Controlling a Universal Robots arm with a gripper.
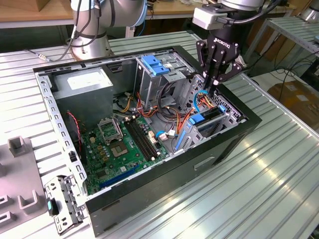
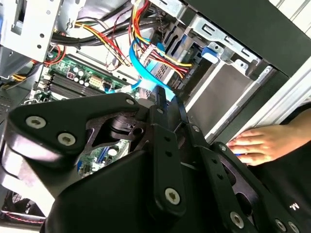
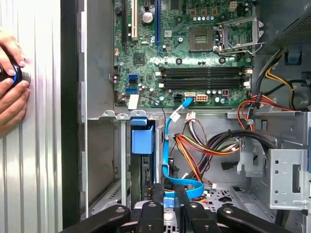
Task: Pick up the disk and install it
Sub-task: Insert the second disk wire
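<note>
Gripper point(image 1: 215, 82) fingers slightly open, nothing clamped, above the disk point(image 1: 205, 119) seated in the bay at the case point(image 1: 164, 184) front edge; push straight down, avoid blue cable point(image 3: 167, 145).

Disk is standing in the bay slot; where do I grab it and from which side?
Probably the blue carrier end of the disk, nearest the motherboard. Come from above, through the case's open side: it stands on edge between the bay's metal walls, leaving its flat faces covered.
</note>
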